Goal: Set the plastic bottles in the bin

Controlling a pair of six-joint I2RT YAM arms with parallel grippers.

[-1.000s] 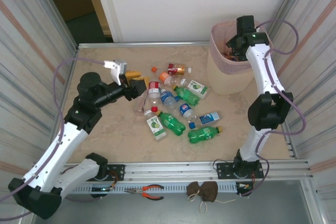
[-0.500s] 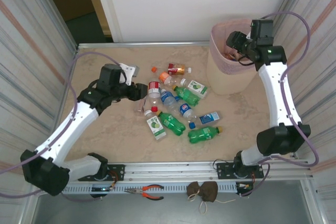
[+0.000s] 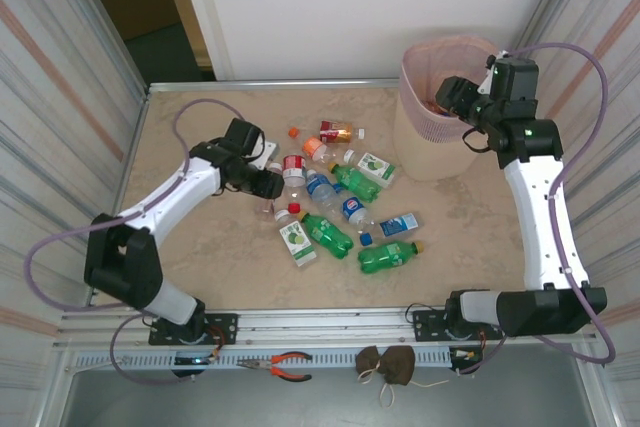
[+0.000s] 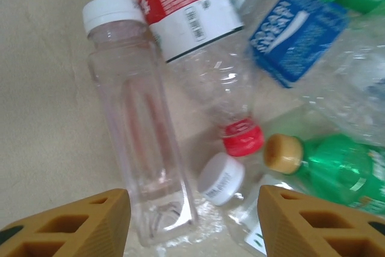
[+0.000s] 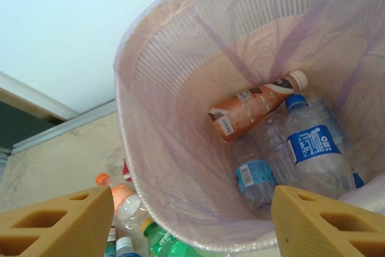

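Several plastic bottles (image 3: 328, 233) lie in a pile mid-table. My left gripper (image 3: 268, 183) is open at the pile's left edge. In the left wrist view the left gripper (image 4: 192, 212) straddles the base of a clear square bottle (image 4: 138, 136) with a white cap, beside a red-labelled bottle (image 4: 192, 16) and a green bottle (image 4: 337, 167). The pink bin (image 3: 425, 147) stands at the back right. My right gripper (image 3: 450, 97) hovers open over its rim, holding nothing. Inside the bin (image 5: 129, 148) lie a brown bottle (image 5: 252, 106) and a blue-labelled bottle (image 5: 313, 142).
Corrugated walls close in the table on the left and right. A metal rail runs along the near edge, with red pliers (image 3: 283, 365) and a brown pouch (image 3: 388, 365) below it. Bare table lies to the left of the pile and in front of it.
My left gripper has moved down to the pile's left edge. The right arm has shifted right, its gripper staying over the bin's rim.
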